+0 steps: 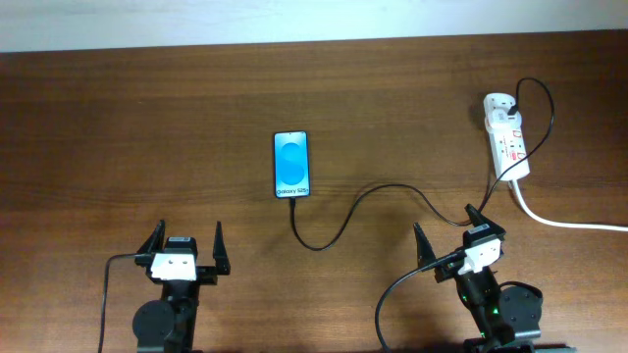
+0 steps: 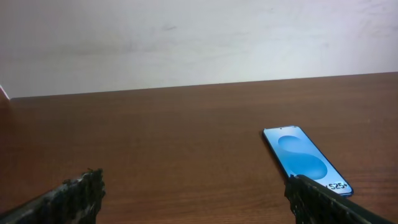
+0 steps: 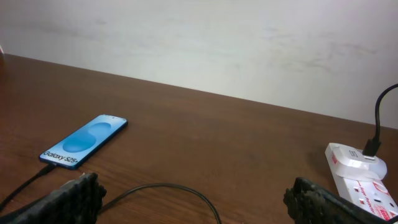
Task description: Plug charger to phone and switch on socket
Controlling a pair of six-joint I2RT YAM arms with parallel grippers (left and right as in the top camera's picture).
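On the wooden table (image 1: 98, 118), left gripper (image 1: 188, 227) and right gripper (image 1: 443, 218) jaws gape wide, empty; charger (image 1: 392, 186) tip at phone (image 1: 291, 164) indistinct.

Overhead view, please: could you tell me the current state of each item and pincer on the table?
phone: flat, face up, screen lit.
charger: lying slack, tip at the phone's lower edge, seemingly plugged in.
socket: black plug inserted at its far end; switch position unreadable.
left pincer: open, empty.
right pincer: open, empty.
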